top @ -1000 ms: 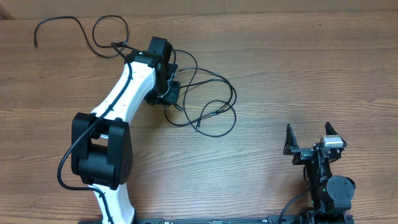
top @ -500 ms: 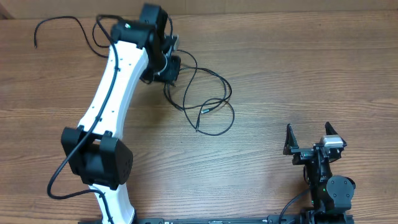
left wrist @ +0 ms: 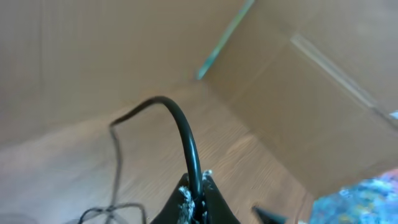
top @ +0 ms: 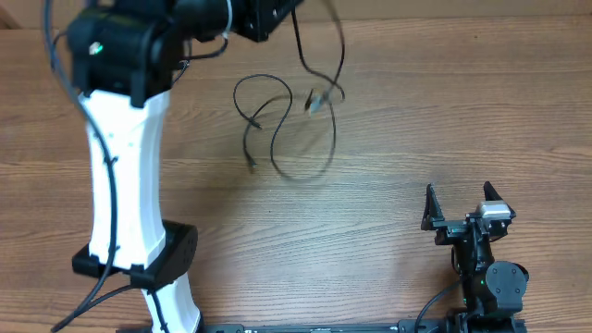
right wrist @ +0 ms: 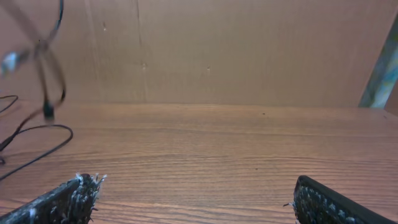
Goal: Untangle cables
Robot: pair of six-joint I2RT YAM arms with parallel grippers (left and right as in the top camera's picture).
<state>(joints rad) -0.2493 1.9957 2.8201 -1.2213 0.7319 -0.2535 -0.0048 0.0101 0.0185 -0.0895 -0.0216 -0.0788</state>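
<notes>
My left gripper [top: 289, 11] is raised high over the table's far edge and is shut on one black cable [left wrist: 186, 140]. In the left wrist view that cable arches up out of the closed fingertips of the left gripper [left wrist: 198, 186] and drops away to the left. Below it in the overhead view, the cables [top: 314, 100] hang and trail as thin tangled loops with small plug ends over the middle of the wooden table. My right gripper [top: 458, 190] rests at the near right, open and empty, well clear of them. The right wrist view shows the cables [right wrist: 45, 111] far left of the right gripper [right wrist: 196, 199].
The white left arm [top: 120, 166] stands tall over the table's left side. A brown cardboard wall [right wrist: 249, 50] runs along the far edge. Bare wood table [top: 416, 111] lies between the loops and the right arm's base [top: 490, 287].
The left arm has swung up and toward the far edge with a cable pinched, pulling the tangle off its spot and stretching the loops. The right arm has not moved.
</notes>
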